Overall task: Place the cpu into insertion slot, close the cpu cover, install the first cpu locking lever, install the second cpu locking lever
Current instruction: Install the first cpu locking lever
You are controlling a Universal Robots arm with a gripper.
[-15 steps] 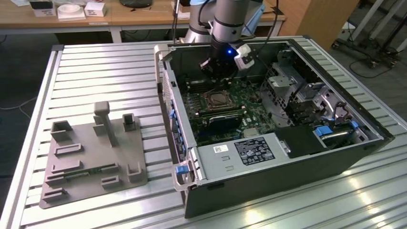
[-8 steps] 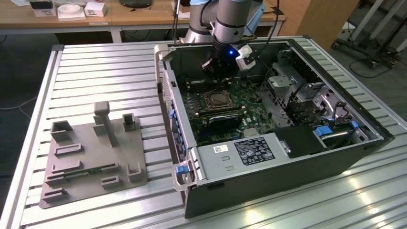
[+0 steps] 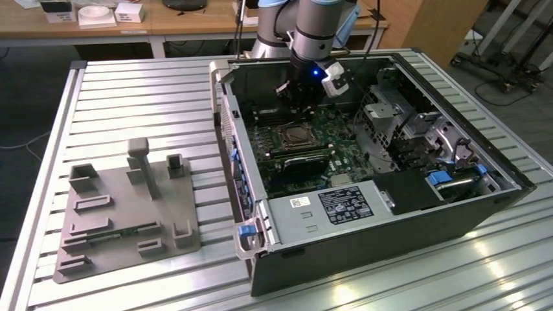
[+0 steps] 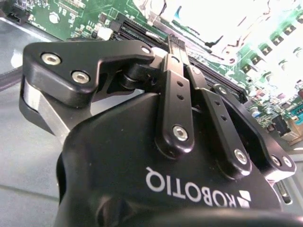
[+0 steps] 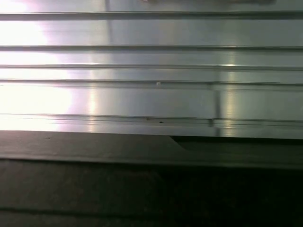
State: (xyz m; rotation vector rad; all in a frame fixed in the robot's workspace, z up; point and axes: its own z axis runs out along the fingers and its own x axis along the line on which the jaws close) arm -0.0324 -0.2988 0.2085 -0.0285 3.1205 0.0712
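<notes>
In the exterior view my gripper (image 3: pixel 298 113) hangs inside the open computer case, low over the green board (image 3: pixel 341 139). It sits just behind the insertion slot (image 3: pixel 294 137), a dark square with a silver metal rim. I cannot tell the cpu cover from that rim, and the locking levers are too small to make out. The cpu is hidden from me. In the second wrist view the black gripper body (image 4: pixel 156 156) covers most of the board (image 4: pixel 90 14), and glare washes out the area beyond it.
The case (image 3: pixel 389 259) lies open on a slatted aluminium table (image 3: pixel 129 84). A grey box with a black label (image 3: pixel 333 206) and a drive cage (image 3: pixel 389 110) crowd the board. A grey fixture plate (image 3: pixel 129 207) stands at the exterior view's left. The first wrist view shows table slats (image 5: pixel 151 94).
</notes>
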